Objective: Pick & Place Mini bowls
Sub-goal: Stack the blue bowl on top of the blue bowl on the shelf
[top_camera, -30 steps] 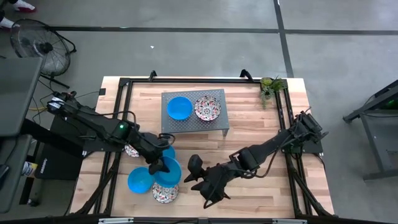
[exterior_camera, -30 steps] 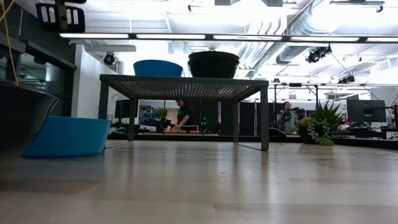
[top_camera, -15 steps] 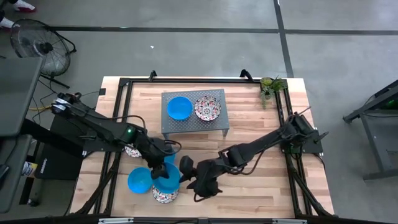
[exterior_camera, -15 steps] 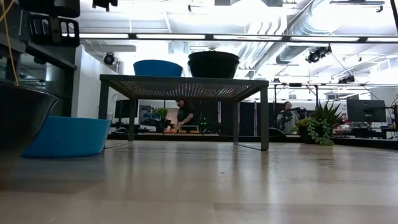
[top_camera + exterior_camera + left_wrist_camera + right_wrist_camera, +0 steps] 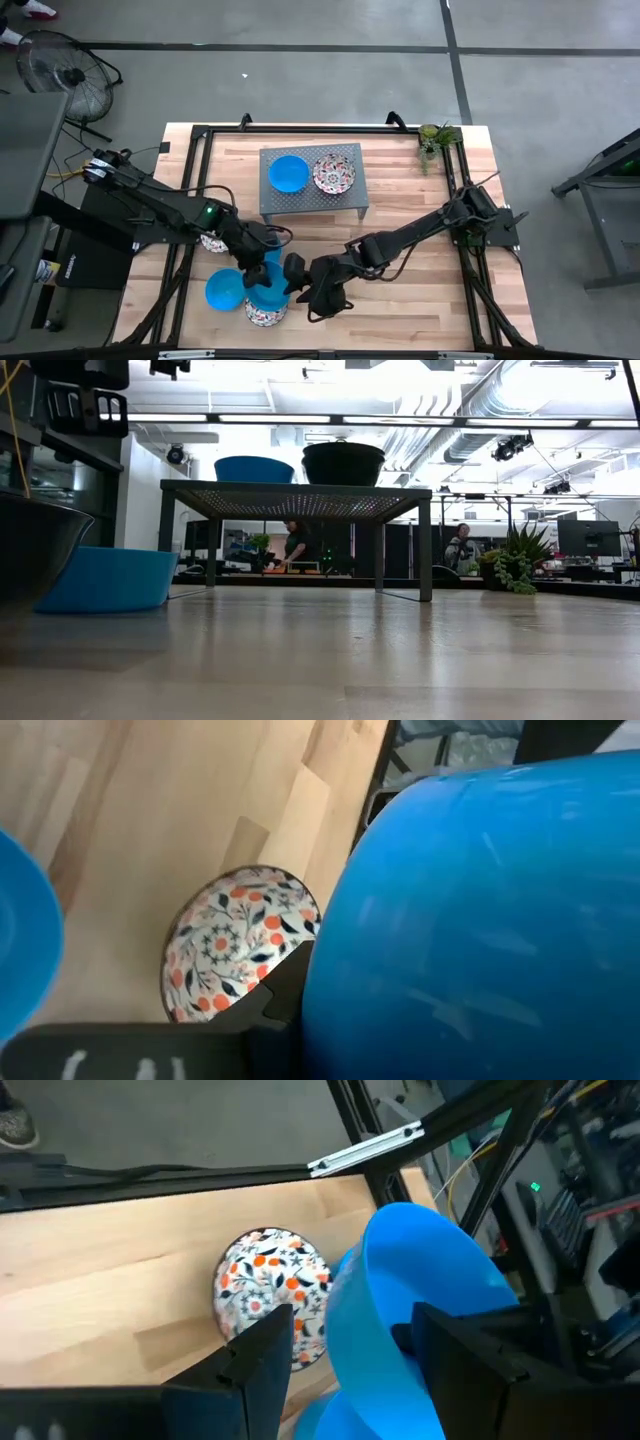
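Right gripper (image 5: 296, 279), fingers apart, has moved closer to the blue bowl (image 5: 268, 277) clamped by left gripper (image 5: 258, 270).

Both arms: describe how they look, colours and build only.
The left arm and right arm are dark, slim and jointed. The left one carries a small green light, with dark cables by its base. The right gripper has two broad, flat black fingers.

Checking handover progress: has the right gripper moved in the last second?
Yes. In the high view the right gripper has travelled toward the left arm's side, farther from the grey stand's right end, reaching the blue bowl that the left gripper holds.
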